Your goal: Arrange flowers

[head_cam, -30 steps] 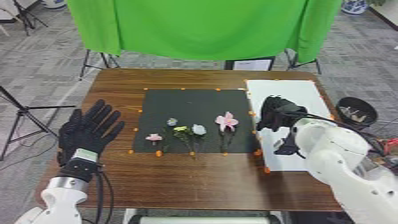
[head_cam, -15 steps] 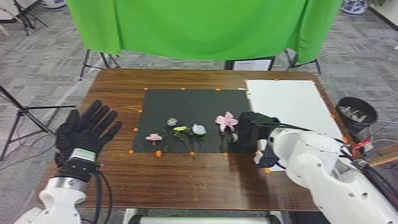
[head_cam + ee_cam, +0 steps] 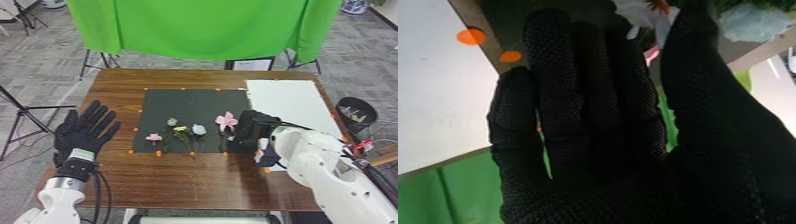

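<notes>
Picking looks like the step: mid-frame, the right hand, fingers straight, is by the big pink flower and must pinch next

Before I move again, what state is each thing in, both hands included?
Right hand: open, fingers straight, beside the large pink flower.
Left hand: open, fingers spread.
Large pink flower: lying on the black mat.
Small pink flower: lying on the mat.
Yellow flower: lying on the mat.
Black mat: flat on the table.
</notes>
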`<state>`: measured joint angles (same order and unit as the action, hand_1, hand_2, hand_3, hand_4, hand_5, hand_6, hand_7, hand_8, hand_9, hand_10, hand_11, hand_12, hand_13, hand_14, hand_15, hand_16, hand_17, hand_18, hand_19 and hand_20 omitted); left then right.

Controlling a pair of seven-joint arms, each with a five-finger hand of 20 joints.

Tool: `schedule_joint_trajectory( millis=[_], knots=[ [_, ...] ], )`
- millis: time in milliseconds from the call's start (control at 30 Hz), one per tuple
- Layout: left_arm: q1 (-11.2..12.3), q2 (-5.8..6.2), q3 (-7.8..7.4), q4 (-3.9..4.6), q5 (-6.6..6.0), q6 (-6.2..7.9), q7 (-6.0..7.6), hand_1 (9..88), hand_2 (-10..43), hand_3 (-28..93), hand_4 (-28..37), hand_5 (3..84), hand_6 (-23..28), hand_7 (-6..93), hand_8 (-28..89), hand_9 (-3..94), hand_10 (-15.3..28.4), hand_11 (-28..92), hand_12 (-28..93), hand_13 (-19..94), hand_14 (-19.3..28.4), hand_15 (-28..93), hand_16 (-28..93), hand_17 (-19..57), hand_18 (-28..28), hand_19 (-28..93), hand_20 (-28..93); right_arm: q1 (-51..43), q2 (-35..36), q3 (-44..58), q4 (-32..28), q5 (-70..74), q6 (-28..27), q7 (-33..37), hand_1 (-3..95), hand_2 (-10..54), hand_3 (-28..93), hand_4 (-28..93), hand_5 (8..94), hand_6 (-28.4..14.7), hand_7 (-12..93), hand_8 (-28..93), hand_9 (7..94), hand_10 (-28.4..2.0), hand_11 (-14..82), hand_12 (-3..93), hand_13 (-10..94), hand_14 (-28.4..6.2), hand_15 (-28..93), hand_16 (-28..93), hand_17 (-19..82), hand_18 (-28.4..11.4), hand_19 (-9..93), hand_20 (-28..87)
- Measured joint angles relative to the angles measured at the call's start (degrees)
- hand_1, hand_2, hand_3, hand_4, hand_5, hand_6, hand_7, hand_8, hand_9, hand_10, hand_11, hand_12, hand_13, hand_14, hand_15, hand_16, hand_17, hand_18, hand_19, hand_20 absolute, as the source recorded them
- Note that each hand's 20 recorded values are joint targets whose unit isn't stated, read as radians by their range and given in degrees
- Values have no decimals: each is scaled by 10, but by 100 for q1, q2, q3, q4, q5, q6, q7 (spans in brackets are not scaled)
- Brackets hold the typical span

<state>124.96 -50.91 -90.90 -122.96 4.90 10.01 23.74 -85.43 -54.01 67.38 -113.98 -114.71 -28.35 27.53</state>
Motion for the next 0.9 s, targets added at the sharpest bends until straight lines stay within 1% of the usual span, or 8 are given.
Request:
schedule_joint_trajectory(
  millis=[267, 600, 667, 700, 733, 767, 800, 900],
  knots=[
    [47, 11, -5, 1, -83, -36, 39, 260, 147, 729, -281, 448, 93, 137, -72, 378, 153, 205, 150, 271, 162, 369, -45, -77, 168, 367, 129, -46, 28, 45, -36, 38, 257, 62, 394, -95, 747, -283, 650, -8, 227, -129, 711, -124, 177, 177, 688, -104, 414, 264, 335, -222, 793, 394],
    [62, 18, -38, 1, -89, -39, 27, 262, 148, 727, -282, 448, 92, 139, -72, 378, 153, 205, 151, 271, 162, 368, -45, -76, 168, 367, 130, -62, 88, 38, -48, 25, 514, 132, 410, -95, 728, -283, 611, -15, 212, -128, 661, -134, 154, 164, 679, -103, 421, 260, 338, -223, 797, 389],
    [63, 19, -41, 1, -89, -39, 26, 263, 148, 727, -282, 448, 92, 139, -72, 378, 154, 205, 151, 271, 162, 368, -45, -76, 168, 367, 131, -62, 105, 24, -48, 16, 609, 164, 487, -95, 596, -283, 610, -15, 212, -128, 661, -133, 155, 163, 678, -101, 423, 255, 339, -222, 799, 384],
    [65, 20, -42, 0, -89, -38, 26, 264, 148, 727, -282, 448, 92, 139, -72, 378, 154, 205, 151, 271, 162, 368, -44, -76, 168, 367, 131, -62, 114, 15, -48, 12, 665, 180, 591, -95, 409, -283, 610, -14, 212, -127, 662, -130, 157, 163, 678, -99, 422, 254, 340, -220, 799, 379],
    [67, 20, -43, -1, -89, -37, 26, 265, 148, 727, -282, 448, 92, 138, -72, 379, 154, 205, 151, 272, 162, 368, -44, -76, 168, 367, 131, -62, 122, 7, -48, 8, 725, 194, 639, -95, 311, -273, 610, -13, 210, -124, 662, -128, 157, 166, 676, -97, 422, 255, 338, -216, 798, 378],
    [69, 20, -43, -2, -89, -36, 26, 266, 147, 727, -282, 449, 93, 138, -72, 379, 154, 205, 151, 272, 162, 368, -44, -76, 168, 368, 131, -62, 131, -5, -48, 4, 795, 213, 708, -95, 157, -216, 615, -10, 208, -118, 669, -123, 160, 174, 674, -92, 418, 263, 331, -205, 791, 386],
    [70, 20, -43, -2, -89, -36, 27, 266, 147, 727, -282, 449, 93, 138, -72, 379, 154, 205, 151, 272, 162, 368, -44, -76, 168, 368, 131, -61, 143, -25, -48, -4, 887, 233, 733, -95, 112, -196, 619, -8, 209, -114, 679, -120, 175, 183, 675, -88, 419, 268, 331, -200, 787, 390],
    [74, 23, -43, -4, -91, -35, 32, 267, 146, 726, -281, 449, 93, 139, -72, 379, 153, 206, 151, 273, 162, 369, -44, -76, 168, 368, 131, -57, 183, -115, -42, -96, 1243, 302, 762, -95, 50, -165, 625, -5, 208, -109, 686, -115, 190, 201, 674, -83, 429, 284, 330, -190, 780, 400]
  ],
)
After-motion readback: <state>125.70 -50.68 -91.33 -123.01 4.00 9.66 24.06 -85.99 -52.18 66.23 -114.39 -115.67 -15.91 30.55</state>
